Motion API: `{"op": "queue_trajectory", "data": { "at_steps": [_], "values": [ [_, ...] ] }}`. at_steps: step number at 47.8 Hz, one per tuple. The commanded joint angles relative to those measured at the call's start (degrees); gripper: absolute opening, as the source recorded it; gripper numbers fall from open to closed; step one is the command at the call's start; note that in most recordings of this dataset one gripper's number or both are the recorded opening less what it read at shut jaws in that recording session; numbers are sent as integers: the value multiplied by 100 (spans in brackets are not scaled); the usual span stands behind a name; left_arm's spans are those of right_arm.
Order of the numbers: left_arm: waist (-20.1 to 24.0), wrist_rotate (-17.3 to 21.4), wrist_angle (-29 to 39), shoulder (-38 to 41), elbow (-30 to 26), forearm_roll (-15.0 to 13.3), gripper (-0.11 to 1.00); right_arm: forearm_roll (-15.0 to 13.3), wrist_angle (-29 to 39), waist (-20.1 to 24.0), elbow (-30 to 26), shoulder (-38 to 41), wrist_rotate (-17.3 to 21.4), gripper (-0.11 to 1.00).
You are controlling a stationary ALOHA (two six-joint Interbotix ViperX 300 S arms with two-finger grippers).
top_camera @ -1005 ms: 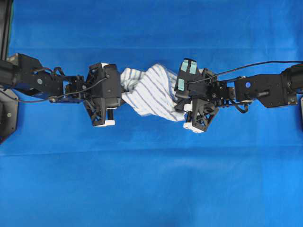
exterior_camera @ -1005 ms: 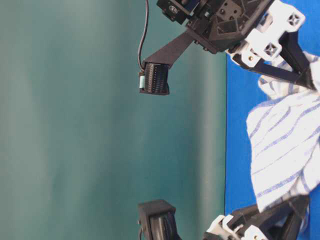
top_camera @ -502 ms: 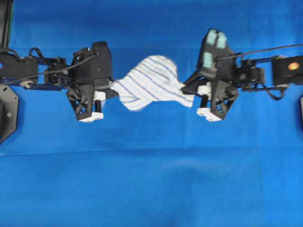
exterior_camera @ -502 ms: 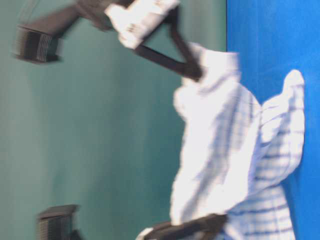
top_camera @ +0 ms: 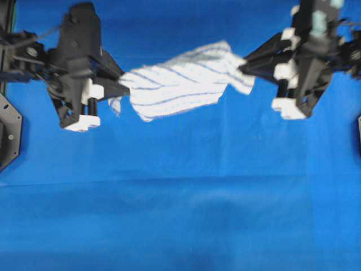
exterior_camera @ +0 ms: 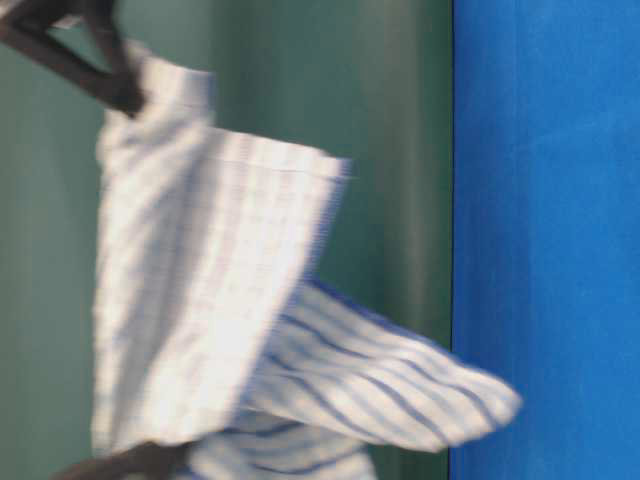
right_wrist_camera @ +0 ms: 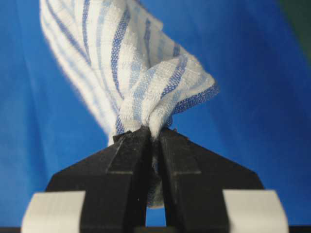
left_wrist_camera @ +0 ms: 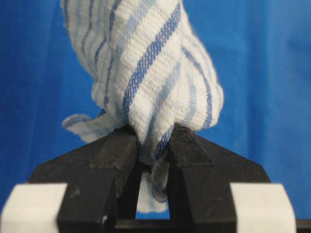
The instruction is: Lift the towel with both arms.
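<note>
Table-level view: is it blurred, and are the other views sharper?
Table-level view: strongly blurred, the towel smeared. Overhead view: milder blur on both arms. Both wrist views: sharp on the cloth at the left gripper and right gripper, background soft.

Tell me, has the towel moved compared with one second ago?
Yes. In the table-level view the towel now hangs away from the blue cloth it lay on. Overhead it is stretched wider between the left gripper and right gripper.

Overhead looks down; blurry side view seems rotated; wrist views close
</note>
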Motion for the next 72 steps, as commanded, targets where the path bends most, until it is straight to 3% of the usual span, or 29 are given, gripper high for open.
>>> {"op": "queue_trajectory", "data": {
  "at_steps": [1, 13, 26, 50, 54, 61, 64, 67, 72],
  "values": [
    [-9, 0, 316, -123, -519, 26, 9, -70, 246, -9, -466, -193, -88, 8],
    [62, 18, 1072, -123, -1556, 62, 9, -70, 765, -9, -1318, -229, -536, 8],
    [158, 26, 1239, -132, -2171, 97, 9, -70, 1002, -9, -1837, -229, -773, 8],
    [272, 220, 817, -149, -2162, 123, 9, -70, 1037, -9, -1854, -237, -1222, 9],
    [272, 211, 817, -149, -2153, 114, 25, -70, 1011, -9, -1854, -229, -1169, 11],
    [246, 211, 800, -185, -2065, 114, 68, -70, 1063, -9, -1828, -202, -1151, 54],
    [255, 220, 773, -193, -2021, 114, 84, -79, 1063, -9, -1811, -211, -1151, 66],
    [246, 220, 773, -202, -1995, 105, 93, -97, 1063, -9, -1811, -211, -1151, 69],
    [220, 220, 765, -202, -1942, 97, 92, -97, 1090, -9, -1784, -211, -1151, 66]
  ]
}}
